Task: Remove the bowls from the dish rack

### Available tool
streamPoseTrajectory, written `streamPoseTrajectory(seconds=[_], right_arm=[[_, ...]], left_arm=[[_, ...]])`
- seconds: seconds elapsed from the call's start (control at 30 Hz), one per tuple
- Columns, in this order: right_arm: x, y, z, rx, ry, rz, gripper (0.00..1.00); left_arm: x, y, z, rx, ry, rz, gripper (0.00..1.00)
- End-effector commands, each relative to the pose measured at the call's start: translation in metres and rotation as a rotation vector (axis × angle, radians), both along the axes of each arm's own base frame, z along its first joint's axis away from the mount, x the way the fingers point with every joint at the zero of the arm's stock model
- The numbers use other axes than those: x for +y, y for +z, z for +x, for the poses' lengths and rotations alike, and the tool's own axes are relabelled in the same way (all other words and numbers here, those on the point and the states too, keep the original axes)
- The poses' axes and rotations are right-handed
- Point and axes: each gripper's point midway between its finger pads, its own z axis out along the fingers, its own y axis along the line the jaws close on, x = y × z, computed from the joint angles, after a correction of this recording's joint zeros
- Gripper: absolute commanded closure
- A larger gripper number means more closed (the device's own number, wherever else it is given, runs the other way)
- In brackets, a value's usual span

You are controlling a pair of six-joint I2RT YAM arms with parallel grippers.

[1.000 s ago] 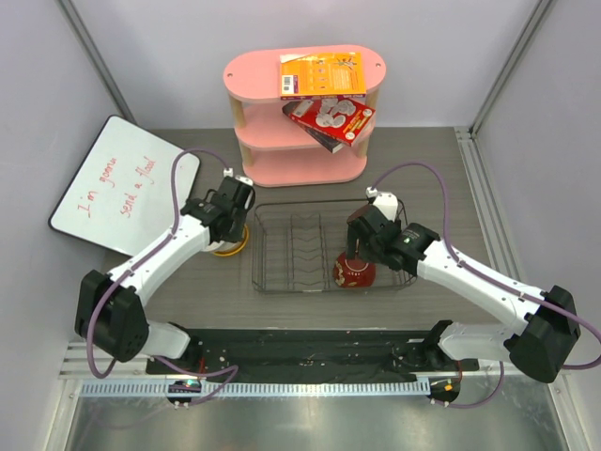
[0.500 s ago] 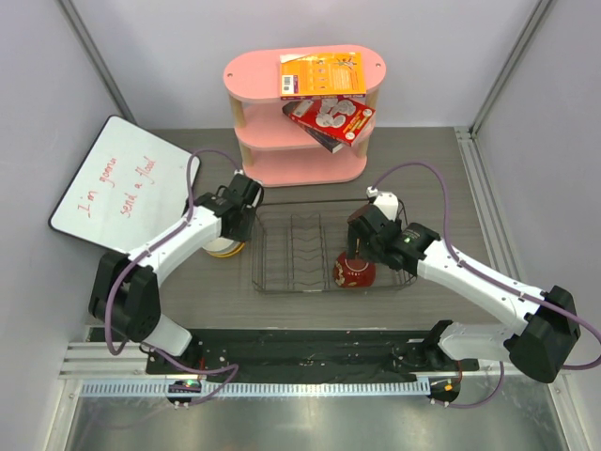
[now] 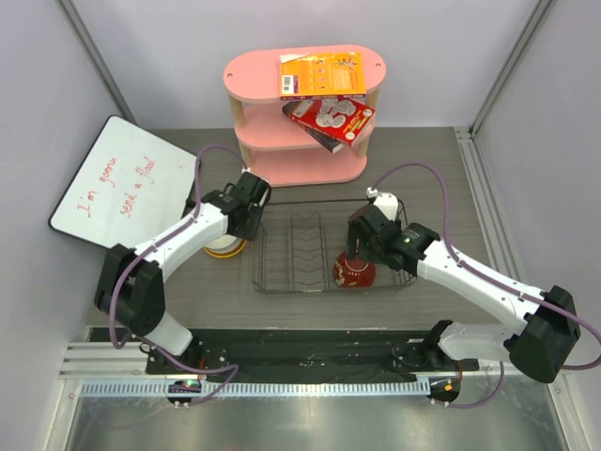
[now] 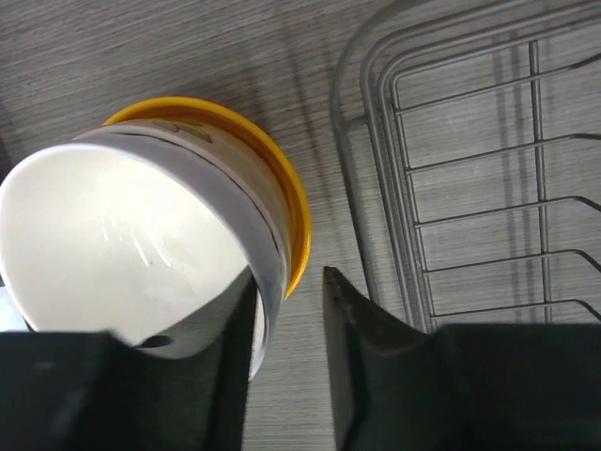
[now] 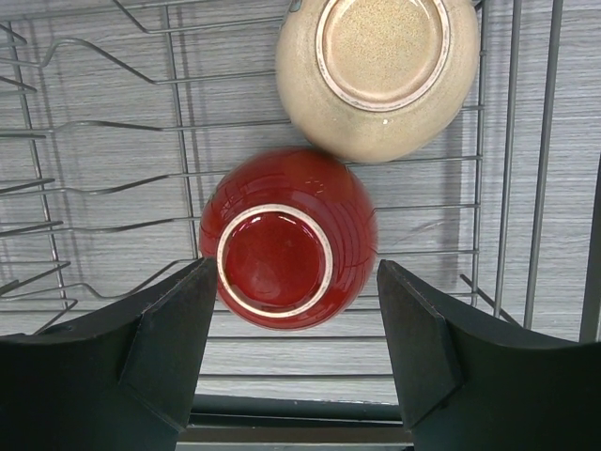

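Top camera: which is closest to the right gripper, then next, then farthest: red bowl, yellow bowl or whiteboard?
1. Red bowl, just below the right gripper, inside the dish rack.
2. Yellow bowl, left of the rack.
3. Whiteboard, far left.

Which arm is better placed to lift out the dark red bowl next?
Right. The right gripper, open, hangs over the upturned dark red bowl, a finger each side; the left gripper is outside the dish rack by the white bowl.

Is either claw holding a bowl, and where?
Neither visibly grips. The left claw straddles the rim of the white bowl, gap showing; the right claw stands open around the dark red bowl.
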Motion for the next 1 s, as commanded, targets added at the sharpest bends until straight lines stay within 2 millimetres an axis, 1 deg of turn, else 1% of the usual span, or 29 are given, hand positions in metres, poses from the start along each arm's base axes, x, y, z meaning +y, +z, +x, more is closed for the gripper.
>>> streamPoseTrajectory(seconds=[0.0,0.07,0.1,0.17,0.2,0.23,0.3,0.33,0.4,0.43,0.47,0.5,0.53,0.57,0.6,0.63,0.67,0.7,0.73,0.77,0.8,0.83,0.87,0.9,0.97], right_arm=[[0.001,0.007,0.003,-0.033,-0.004,0.034,0.25],[0.003,0.011,0.004,-0.039,0.000,0.046,0.25],[0.003,0.014,0.004,-0.048,0.002,0.053,0.25],[0.006,0.026,0.007,-0.074,0.009,0.068,0.25],[0.006,0.031,0.008,-0.084,0.013,0.079,0.25],[0.009,0.038,0.010,-0.095,0.021,0.091,0.25],[0.015,0.044,0.009,-0.087,0.038,0.115,0.25],[0.018,0.051,0.009,-0.095,0.040,0.131,0.25],[0.015,0.058,0.010,-0.102,0.023,0.131,0.25],[0.013,0.064,0.011,-0.119,0.014,0.132,0.25],[0.010,0.068,0.012,-0.133,0.003,0.130,0.25],[0.003,0.070,0.014,-0.150,-0.021,0.108,0.25],[0.000,0.074,0.014,-0.162,-0.027,0.107,0.25],[-0.004,0.072,0.014,-0.162,-0.032,0.087,0.25],[-0.007,0.067,0.014,-0.152,-0.040,0.070,0.25],[-0.009,0.060,0.015,-0.129,-0.048,0.051,0.25],[-0.012,0.052,0.012,-0.100,-0.049,0.027,0.25],[-0.012,0.046,0.011,-0.080,-0.055,0.023,0.25],[-0.013,0.038,0.008,-0.054,-0.063,0.020,0.23],[-0.013,0.035,0.008,-0.045,-0.070,0.023,0.23],[-0.013,0.032,0.007,-0.041,-0.083,0.032,0.23],[-0.016,0.028,0.005,-0.035,-0.091,0.027,0.23],[-0.019,0.029,0.004,-0.042,-0.101,0.033,0.23],[-0.021,0.028,0.004,-0.044,-0.109,0.033,0.22],[-0.028,0.023,0.001,-0.030,-0.132,0.039,0.23]], left_arm=[[-0.005,0.008,0.000,-0.034,-0.017,0.022,0.56],[-0.005,0.016,0.003,-0.071,-0.010,0.022,0.50],[-0.004,0.026,0.004,-0.105,-0.004,0.004,0.45],[-0.004,0.040,0.011,-0.175,0.016,-0.021,0.41],[-0.003,0.051,0.011,-0.215,0.023,-0.042,0.40],[-0.004,0.058,0.015,-0.252,0.025,-0.058,0.40],[-0.003,0.072,0.017,-0.299,0.034,-0.077,0.38],[-0.003,0.082,0.017,-0.327,0.034,-0.093,0.37],[-0.010,0.093,0.017,-0.346,0.011,-0.134,0.37],[-0.012,0.101,0.016,-0.363,0.003,-0.165,0.37],[-0.019,0.107,0.016,-0.371,-0.015,-0.204,0.37],[-0.033,0.110,0.010,-0.352,-0.064,-0.275,0.37],[-0.045,0.116,0.005,-0.349,-0.103,-0.344,0.36],[-0.058,0.114,-0.002,-0.319,-0.140,-0.413,0.36],[-0.077,0.121,-0.003,-0.324,-0.191,-0.500,0.36],[-0.101,0.123,-0.019,-0.258,-0.283,-0.615,0.36],[-0.117,0.119,-0.029,-0.222,-0.325,-0.652,0.36],[-0.129,0.120,-0.034,-0.210,-0.351,-0.679,0.36],[-0.136,0.116,-0.035,-0.211,-0.360,-0.655,0.36],[-0.148,0.112,-0.038,-0.201,-0.388,-0.635,0.36],[-0.164,0.109,-0.049,-0.186,-0.446,-0.626,0.35],[-0.173,0.106,-0.055,-0.165,-0.474,-0.628,0.35],[-0.186,0.113,-0.061,-0.146,-0.515,-0.660,0.35],[-0.198,0.103,-0.067,-0.103,-0.536,-0.664,0.34],[-0.219,0.113,-0.072,-0.082,-0.578,-0.723,0.31]])
